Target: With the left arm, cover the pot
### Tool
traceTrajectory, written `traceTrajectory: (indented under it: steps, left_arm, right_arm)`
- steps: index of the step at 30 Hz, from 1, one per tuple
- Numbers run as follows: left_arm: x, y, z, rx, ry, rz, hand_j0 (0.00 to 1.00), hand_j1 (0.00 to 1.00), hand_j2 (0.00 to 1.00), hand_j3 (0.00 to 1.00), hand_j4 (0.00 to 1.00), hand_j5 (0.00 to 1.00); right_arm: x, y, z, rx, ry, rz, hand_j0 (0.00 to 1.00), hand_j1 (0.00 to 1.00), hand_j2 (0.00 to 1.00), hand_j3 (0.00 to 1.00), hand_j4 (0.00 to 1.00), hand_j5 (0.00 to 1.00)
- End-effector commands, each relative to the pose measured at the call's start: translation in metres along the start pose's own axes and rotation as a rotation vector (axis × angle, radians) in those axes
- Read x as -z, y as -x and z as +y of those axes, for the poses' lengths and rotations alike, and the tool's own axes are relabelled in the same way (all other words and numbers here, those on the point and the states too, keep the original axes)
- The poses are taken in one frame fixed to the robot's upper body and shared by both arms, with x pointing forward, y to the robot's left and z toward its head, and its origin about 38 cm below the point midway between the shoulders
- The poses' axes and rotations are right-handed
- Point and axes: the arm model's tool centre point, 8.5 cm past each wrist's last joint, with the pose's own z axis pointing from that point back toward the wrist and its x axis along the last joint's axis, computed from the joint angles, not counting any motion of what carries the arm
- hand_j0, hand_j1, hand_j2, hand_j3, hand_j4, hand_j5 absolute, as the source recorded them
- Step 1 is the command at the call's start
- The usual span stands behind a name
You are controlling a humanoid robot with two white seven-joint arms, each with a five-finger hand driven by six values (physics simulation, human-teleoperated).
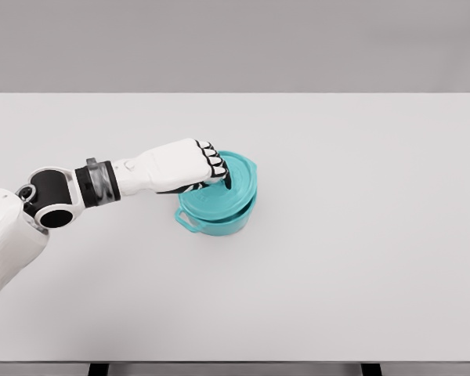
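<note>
A teal pot (219,222) stands on the white table (360,235) a little left of the middle, one loop handle pointing toward the front left. A teal lid (239,188) lies over the pot's mouth, tilted, its far right edge raised. My left hand (211,174) reaches in from the left over the lid's left part, fingers curled down onto the lid's centre. The knob is hidden under the fingers. The right arm is out of sight.
Only the table top surrounds the pot; its edges lie well away on every side. My left forearm (102,185) stretches across the table's left half.
</note>
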Motion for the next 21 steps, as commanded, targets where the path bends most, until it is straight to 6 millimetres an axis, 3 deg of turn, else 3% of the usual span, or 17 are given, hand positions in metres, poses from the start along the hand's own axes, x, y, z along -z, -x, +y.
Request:
traceTrajectory:
  steps: [1,21]
  left_arm:
    - [-0.0003,0.0004,0.0002,-0.005,-0.003,0.001,0.58,0.58,0.58,0.58,0.58,0.58]
    - [-0.0003,0.001,0.0004,-0.003,-0.001,0.003,0.61,0.61,0.61,0.61,0.61,0.61]
  right_arm:
    - [0.0,0.0001,0.0001,0.0,0.0,0.0,1.0,1.0,1.0,1.0,1.0,1.0]
    - [0.0,0.0001,0.0001,0.0,0.0,0.0,1.0,1.0,1.0,1.0,1.0,1.0]
